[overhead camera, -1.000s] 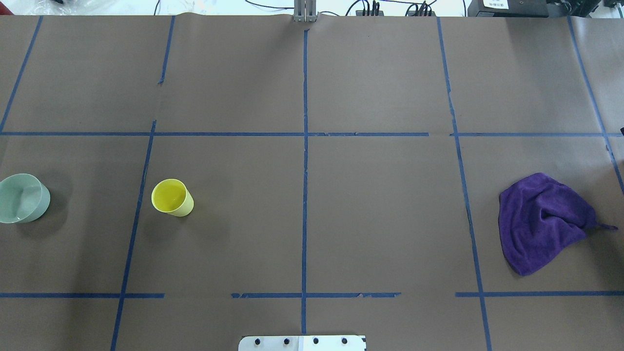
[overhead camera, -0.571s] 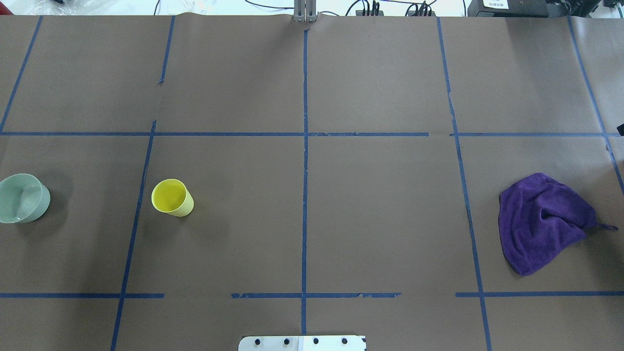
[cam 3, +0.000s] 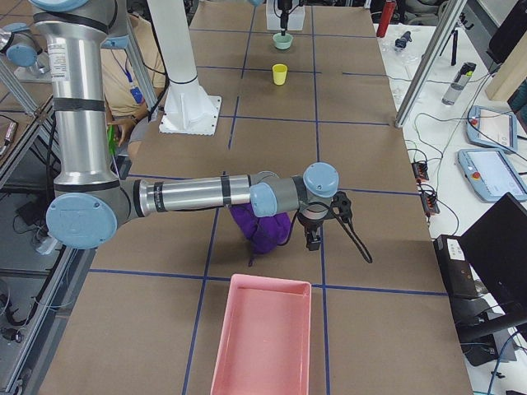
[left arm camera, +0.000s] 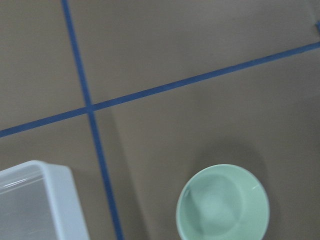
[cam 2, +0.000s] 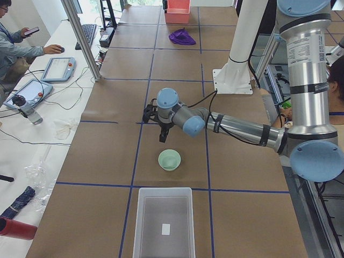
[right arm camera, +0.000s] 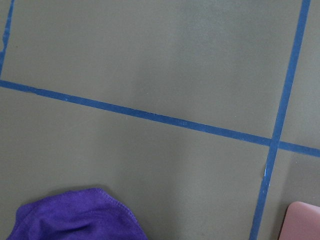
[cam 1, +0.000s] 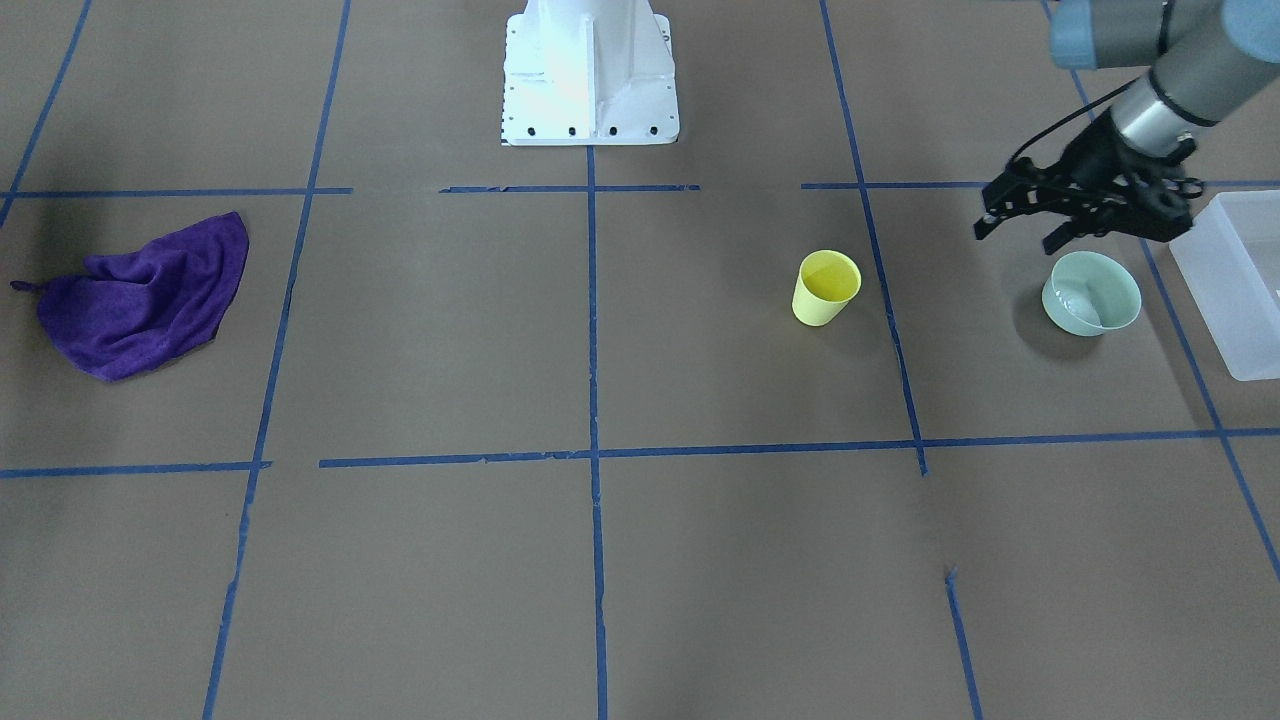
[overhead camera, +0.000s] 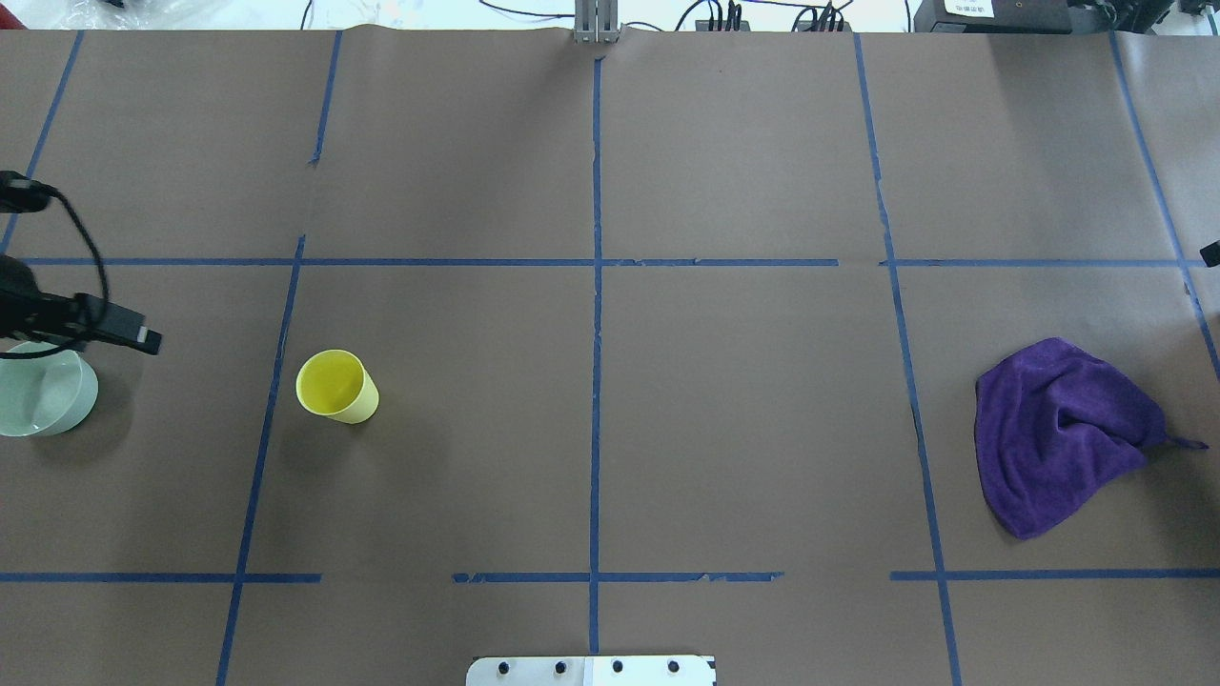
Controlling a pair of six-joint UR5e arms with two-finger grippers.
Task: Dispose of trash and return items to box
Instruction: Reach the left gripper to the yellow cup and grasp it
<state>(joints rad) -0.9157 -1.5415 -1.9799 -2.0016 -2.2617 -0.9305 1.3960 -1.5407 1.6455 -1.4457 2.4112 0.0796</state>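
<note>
Black left end effector (cam 1: 1015, 238) agape, empty, near green bowl (cam 1: 1091, 293); right end effector (cam 3: 313, 243) agape.

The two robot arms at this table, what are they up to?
Nothing is held yet. The left pincer hangs open near a green bowl, beside the white bin. A yellow cup stands upright, untouched. The right pincer hovers by a purple cloth, near a pink tray; it is open too.
</note>
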